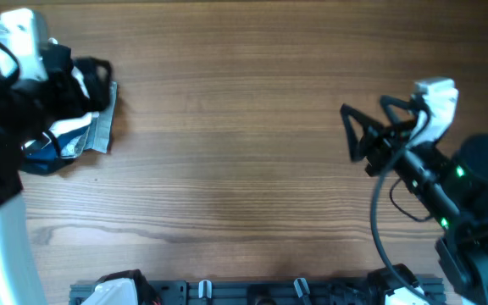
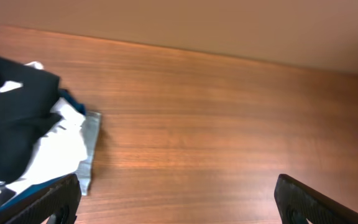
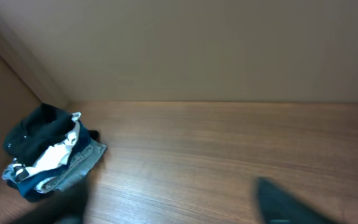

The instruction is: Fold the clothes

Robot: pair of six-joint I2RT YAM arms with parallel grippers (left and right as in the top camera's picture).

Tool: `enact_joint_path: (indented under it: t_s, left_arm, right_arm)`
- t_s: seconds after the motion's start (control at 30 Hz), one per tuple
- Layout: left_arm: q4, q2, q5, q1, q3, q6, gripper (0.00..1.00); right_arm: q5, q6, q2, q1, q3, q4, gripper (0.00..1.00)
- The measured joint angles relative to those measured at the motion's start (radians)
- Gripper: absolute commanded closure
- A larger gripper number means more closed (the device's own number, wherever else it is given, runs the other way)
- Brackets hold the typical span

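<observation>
Spread wide, the left end effector [image 2: 176,185] hangs high over the brown wooden bench [image 1: 244,127] with nothing between its fingers. It sits just beside a crumpled heap at the bench's far left corner. On top of that heap lies the soft black short-sleeved T-shirt [image 2: 11,121], bunched up so that no sleeve, collar or hem can be made out. Under it and touching it are a rumpled white garment [image 2: 64,146], a navy garment with white stripes [image 3: 35,180] and a flat grey piece of cloth [image 2: 91,143] that sticks out at the side facing the open bench.

The left arm is probably stationed there because the shirt has to be lifted off the other garments before it can be folded. The wide gape suits a grab at thick, loose folds.

The right end effector [image 1: 348,133] is also parted and empty. It sits well apart from the heap at the opposite side and points across the bare wood, likely waiting to take a second corner once the shirt is drawn to the middle. Folding has not begun. One risk is that the white garment gets pinched along with the black one.
</observation>
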State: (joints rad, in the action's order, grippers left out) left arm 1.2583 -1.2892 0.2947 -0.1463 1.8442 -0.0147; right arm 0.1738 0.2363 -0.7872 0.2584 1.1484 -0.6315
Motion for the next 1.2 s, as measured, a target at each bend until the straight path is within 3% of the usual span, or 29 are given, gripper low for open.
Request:
enact_joint_path:
  t_s: [0.27, 0.53, 0.67, 0.77, 1.0, 1.2]
  left_arm:
    - [0.005, -0.016, -0.032, 0.104, 0.000, -0.011, 0.00]
    - [0.006, -0.017, -0.040, 0.105, 0.000, -0.011, 0.00]
    - [0.007, -0.017, -0.040, 0.105, 0.000, -0.011, 0.00]
    - [0.006, -0.017, -0.040, 0.105, 0.000, -0.011, 0.00]
    - [0.007, -0.017, -0.040, 0.105, 0.000, -0.011, 0.00]
    - [0.007, -0.017, -0.044, 0.105, 0.000, -0.011, 0.00]
  right_arm:
    - [0.000, 0.032, 0.002, 0.000, 0.000, -0.034, 0.01]
    - [-0.001, 0.275, 0.000, 0.000, 0.000, -0.184, 0.00]
    - [-0.057, 0.346, -0.007, 0.000, 0.000, -0.167, 0.00]
    - [-0.095, 0.296, -0.008, 0.000, 0.000, -0.082, 0.01]
    - [-0.130, 0.013, 0.001, -0.002, -0.014, -0.023, 0.00]
    - [-0.134, -0.147, 0.179, -0.078, -0.228, 0.184, 0.00]
